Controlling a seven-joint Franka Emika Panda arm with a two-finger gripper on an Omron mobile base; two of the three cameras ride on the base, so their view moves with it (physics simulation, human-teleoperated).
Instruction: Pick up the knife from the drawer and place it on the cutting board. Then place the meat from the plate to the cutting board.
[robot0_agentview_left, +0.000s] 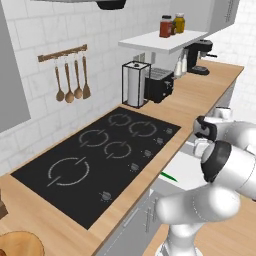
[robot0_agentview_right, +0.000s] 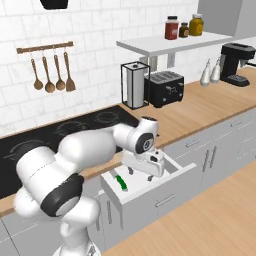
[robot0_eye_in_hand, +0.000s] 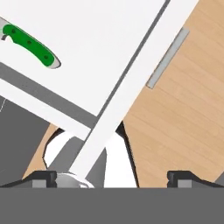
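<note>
The knife (robot0_agentview_right: 120, 182) lay on the pale floor of the pulled-out drawer (robot0_agentview_right: 165, 192), to the left of the gripper (robot0_agentview_right: 140, 174) in the right base view and toward the upper left in the hand view, well apart from the fingertips (robot0_eye_in_hand: 43, 177), and the gripper hung over the drawer with its jaws spread wide and nothing between them. Behind the gripper the wooden counter (robot0_agentview_right: 200, 107) carried a black cooktop (robot0_agentview_left: 100, 162), a paper towel holder (robot0_agentview_right: 134, 85), a black toaster (robot0_agentview_right: 165, 88) and a coffee machine (robot0_agentview_right: 236, 62). In the hand view the drawer's front edge and its slim bar handle (robot0_eye_in_hand: 167, 58) crossed the picture slantwise, the knife's blade was cut off at the left edge, and in the left base view the arm covered most of the drawer, so only a green sliver of the knife showed.
</note>
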